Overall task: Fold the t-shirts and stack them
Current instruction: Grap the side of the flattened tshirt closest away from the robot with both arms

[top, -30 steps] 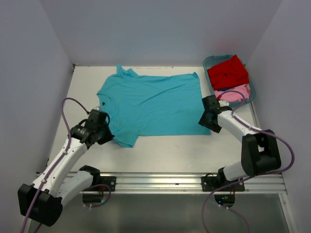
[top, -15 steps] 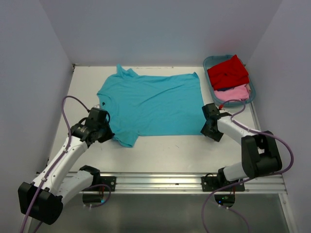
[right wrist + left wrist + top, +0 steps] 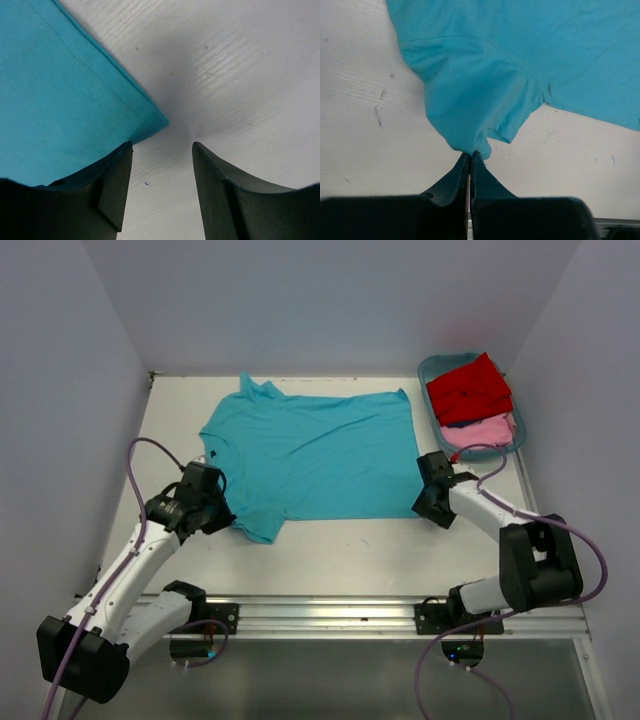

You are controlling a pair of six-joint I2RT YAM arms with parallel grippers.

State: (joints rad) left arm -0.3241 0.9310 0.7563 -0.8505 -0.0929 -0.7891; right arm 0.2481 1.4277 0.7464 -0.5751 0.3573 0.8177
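Note:
The turquoise t-shirt (image 3: 315, 450) lies spread flat on the white table, collar to the left. My left gripper (image 3: 226, 523) is shut on the tip of its near sleeve (image 3: 475, 105), the cloth pinched at the fingertips in the left wrist view. My right gripper (image 3: 427, 512) is open and low at the shirt's near right hem corner (image 3: 159, 119); the corner lies just ahead of the gap between the fingers (image 3: 117, 175). The red t-shirt (image 3: 468, 388) and the pale pink t-shirt (image 3: 482, 432) lie in the tub.
The teal plastic tub (image 3: 432, 365) stands at the back right of the table. Grey walls close in the left, back and right sides. A metal rail (image 3: 330, 612) runs along the near edge.
My right gripper has moved down and a little inward from the shirt's right edge to its near right hem corner. The left gripper and shirt have hardly moved.

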